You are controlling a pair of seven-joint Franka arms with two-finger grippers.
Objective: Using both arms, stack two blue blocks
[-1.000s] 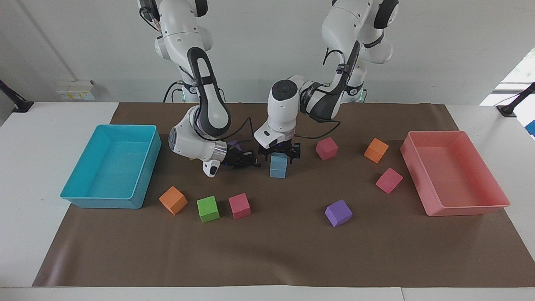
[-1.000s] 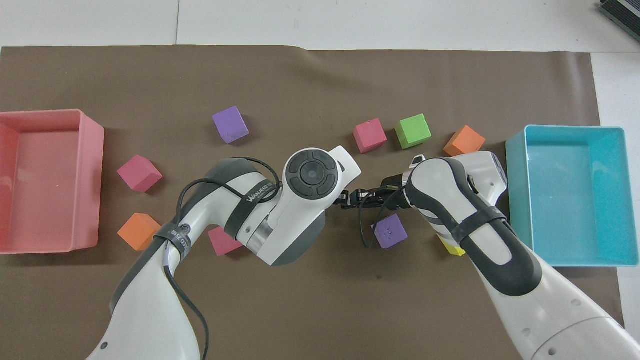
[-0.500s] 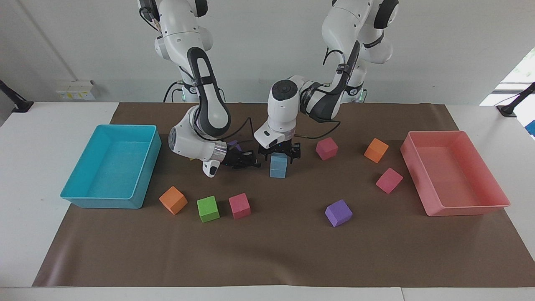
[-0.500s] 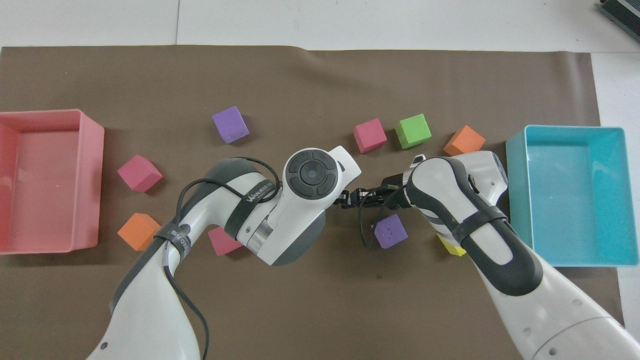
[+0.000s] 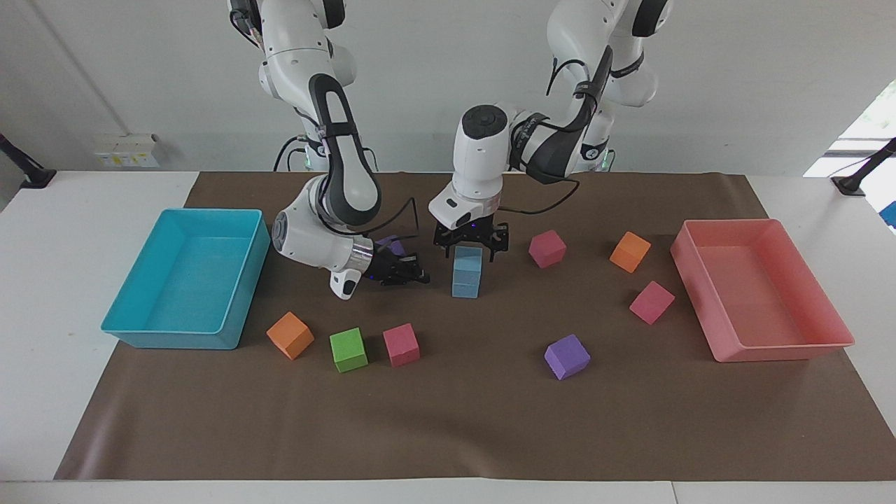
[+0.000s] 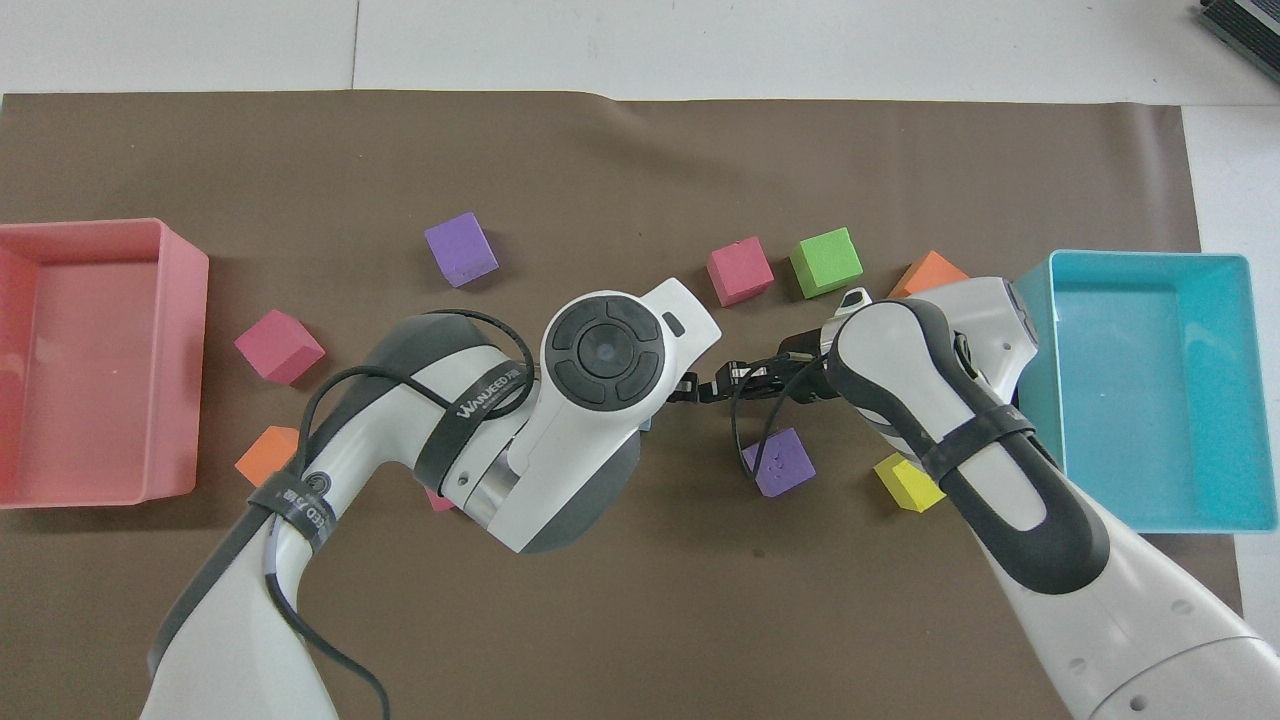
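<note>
The two blue blocks stand stacked near the middle of the mat, the upper block (image 5: 467, 256) squarely on the lower block (image 5: 465, 283). My left gripper (image 5: 470, 252) hangs straight over the stack. It is open, with its fingers spread wider than the upper block and above its top edge, holding nothing. My right gripper (image 5: 418, 274) points sideways at the stack from the right arm's end, a short gap away, shut and empty. In the overhead view the left wrist hides the stack, and the right gripper (image 6: 712, 388) shows beside it.
A purple cube (image 6: 780, 462) and a yellow cube (image 6: 908, 482) lie by the right arm. Orange (image 5: 290, 335), green (image 5: 348, 349) and pink (image 5: 401, 344) cubes lie farther out. A turquoise tray (image 5: 140, 329) and a pink tray (image 5: 777, 350) stand at the table's ends.
My left gripper has risen above the upper blue block. My right gripper has drawn back from the stack toward the right arm's end.
</note>
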